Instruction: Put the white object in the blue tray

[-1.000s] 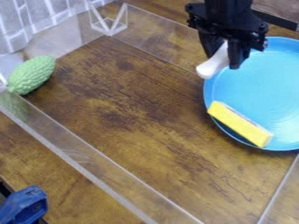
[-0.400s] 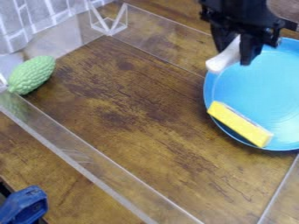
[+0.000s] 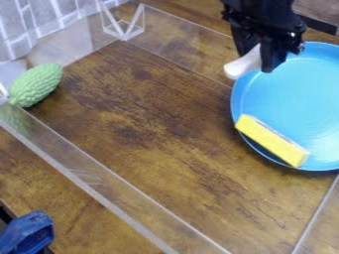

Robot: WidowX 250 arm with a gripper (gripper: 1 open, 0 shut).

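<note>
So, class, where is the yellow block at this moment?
In the camera view, the yellow block lies inside the blue tray, near the tray's lower rim on the right of the picture, well apart from the green object at the far left.

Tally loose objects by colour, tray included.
White: 1, the white object, held in the gripper
Yellow: 1, rectangular block in the tray
Green: 1, bumpy object
Blue: 1, the blue tray
Total: 4

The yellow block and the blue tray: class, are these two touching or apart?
Touching. The camera view shows the yellow block resting on the blue tray, at its raised rim.
</note>
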